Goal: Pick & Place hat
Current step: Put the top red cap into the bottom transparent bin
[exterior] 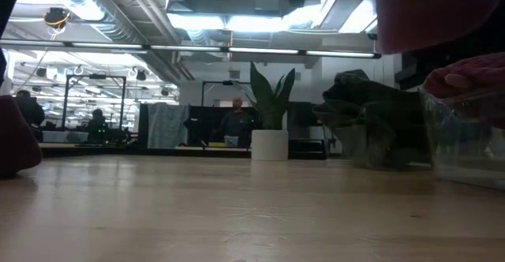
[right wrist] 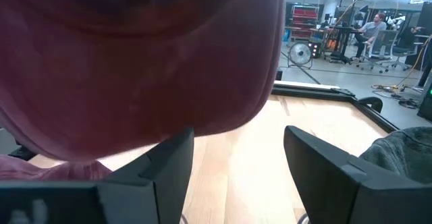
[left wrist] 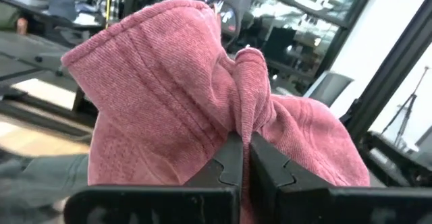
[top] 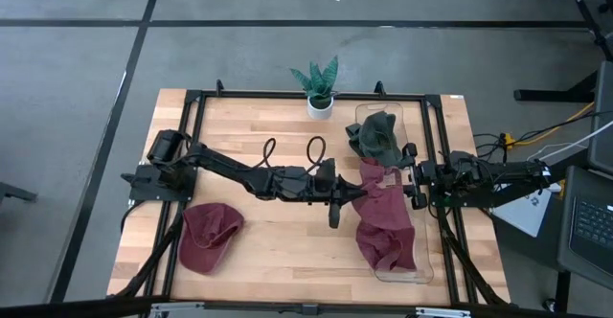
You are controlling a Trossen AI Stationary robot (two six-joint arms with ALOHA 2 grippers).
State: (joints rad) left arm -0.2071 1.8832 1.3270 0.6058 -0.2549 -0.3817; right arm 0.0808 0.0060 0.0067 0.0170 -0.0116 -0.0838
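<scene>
Three maroon-pink hats, one dark green hat (top: 377,134), a white pot (top: 320,106), and a light wooden table (top: 287,241).

This is a big robot lab or workshop. The wooden table (top: 287,241) sits on a grey concrete floor (top: 77,117). Pipes and long lights (exterior: 237,50) hang from the ceiling. People (right wrist: 373,28) sit at desks far behind, near more machines.
</scene>
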